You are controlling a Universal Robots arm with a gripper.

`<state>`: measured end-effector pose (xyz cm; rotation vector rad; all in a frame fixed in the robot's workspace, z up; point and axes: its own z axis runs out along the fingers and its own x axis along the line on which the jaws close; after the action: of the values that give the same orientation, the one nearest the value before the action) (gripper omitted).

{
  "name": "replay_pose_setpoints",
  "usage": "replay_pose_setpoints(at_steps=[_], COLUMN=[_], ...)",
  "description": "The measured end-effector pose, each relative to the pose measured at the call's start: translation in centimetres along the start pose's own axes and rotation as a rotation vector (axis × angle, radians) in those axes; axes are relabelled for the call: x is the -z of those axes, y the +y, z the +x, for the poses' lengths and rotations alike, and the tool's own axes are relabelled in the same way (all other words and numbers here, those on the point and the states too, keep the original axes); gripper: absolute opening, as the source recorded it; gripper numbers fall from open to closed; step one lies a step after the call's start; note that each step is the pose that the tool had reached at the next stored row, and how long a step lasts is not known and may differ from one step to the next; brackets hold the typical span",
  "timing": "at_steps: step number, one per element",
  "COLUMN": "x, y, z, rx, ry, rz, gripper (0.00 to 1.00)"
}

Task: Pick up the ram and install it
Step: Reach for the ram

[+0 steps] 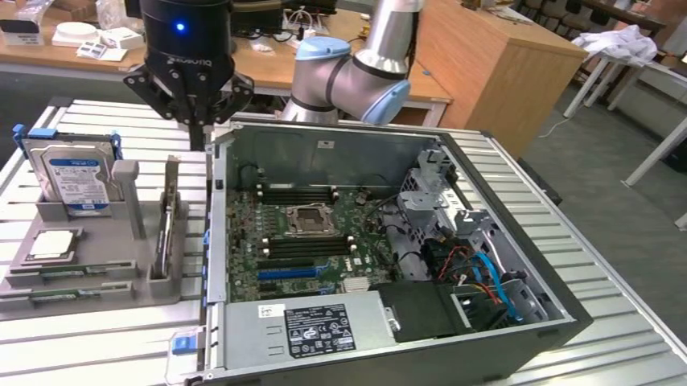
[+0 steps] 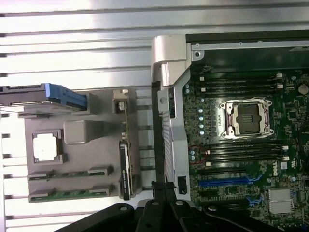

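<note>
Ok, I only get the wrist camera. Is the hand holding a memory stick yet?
Observer: No. From outside, the hand is shut and empty. It hangs in the air over the left edge of the computer case, beside the gray tray that holds the memory sticks.
Operator: What's holding the hand up there?
Observer: A silver arm with a light blue joint. In the outside view it rises from behind the computer case.
Operator: And what's at the end of the computer I can't see?
Observer: A silver power box with a dark sticker on top.
</note>
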<state>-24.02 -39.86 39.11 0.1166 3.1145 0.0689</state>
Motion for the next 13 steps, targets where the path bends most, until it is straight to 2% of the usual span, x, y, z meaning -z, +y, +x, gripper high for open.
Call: replay_pose_setpoints(at_steps=[12, 13], x=[-0.04, -0.05], y=[-0.16, -0.20], z=[2.4, 2.8], rx=[0.000, 0.000], ry=[0.0008, 0.0008], rz=[0.0001, 0.0000], gripper=[0.10, 0.10])
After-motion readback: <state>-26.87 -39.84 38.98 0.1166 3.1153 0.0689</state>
